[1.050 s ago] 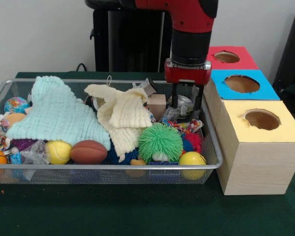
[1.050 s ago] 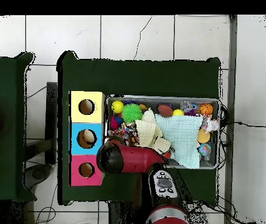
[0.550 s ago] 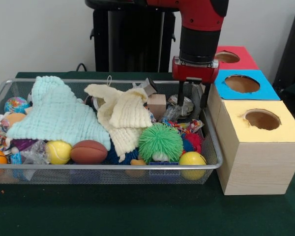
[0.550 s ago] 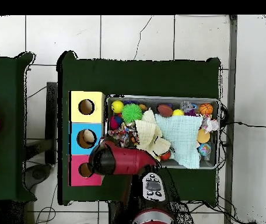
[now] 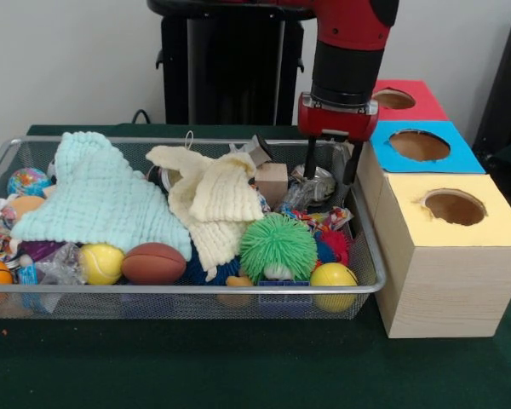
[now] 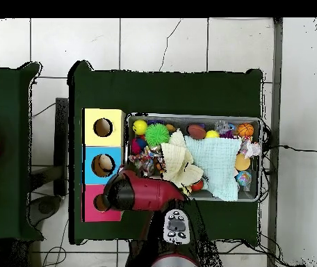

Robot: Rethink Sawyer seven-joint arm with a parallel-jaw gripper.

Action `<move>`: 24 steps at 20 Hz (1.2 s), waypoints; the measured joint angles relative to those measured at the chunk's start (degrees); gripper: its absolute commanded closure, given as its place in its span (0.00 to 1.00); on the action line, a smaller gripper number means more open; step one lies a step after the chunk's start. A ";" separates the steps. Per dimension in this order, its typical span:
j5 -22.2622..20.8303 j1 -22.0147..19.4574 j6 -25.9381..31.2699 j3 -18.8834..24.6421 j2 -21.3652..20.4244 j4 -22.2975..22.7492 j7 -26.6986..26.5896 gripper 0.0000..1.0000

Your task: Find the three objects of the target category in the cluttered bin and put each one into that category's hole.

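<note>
From the front, the red and black arm drops from twelve o'clock, and its gripper [image 5: 329, 169] hangs over the wire-mesh bin's [image 5: 196, 290] far right corner. The two thin black fingers [image 5: 310, 162] stand well apart, with nothing visibly between them. Just below them lies a crinkled, shiny clear wrapper [image 5: 311, 186], and it cannot be told whether the tips touch it.

Inside the bin a ribbed mint knit cloth [image 5: 98, 200] is draped at nine o'clock, and a folded cream knit cloth [image 5: 209, 204] lies at the centre. A spiky green rubber ball [image 5: 278, 245] sits at five o'clock beside a smooth yellow ball [image 5: 333, 276]. A brown toy football [image 5: 153, 262] and a fuzzy tennis ball [image 5: 101, 262] rest against the near rim. A small wooden block [image 5: 272, 181] stands behind the cream cloth.

At three o'clock stands a wooden box with three round holes: a yellow top [image 5: 456, 209], a blue top [image 5: 419, 146] and a red top [image 5: 393, 99].

From overhead, the arm's red wrist [image 6: 135, 192] covers the gripper and overlaps the red top [image 6: 92, 207]. The bin [image 6: 255, 197] lies at three o'clock from the box, with the mint knit cloth [image 6: 217, 163] spread across its middle.
</note>
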 measured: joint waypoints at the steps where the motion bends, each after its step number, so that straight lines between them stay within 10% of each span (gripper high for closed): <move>1: 0.00 0.38 0.00 -0.46 0.00 -0.01 0.00 0.00; 24: 0.01 0.29 -0.26 -3.81 2.07 -0.02 0.00 0.00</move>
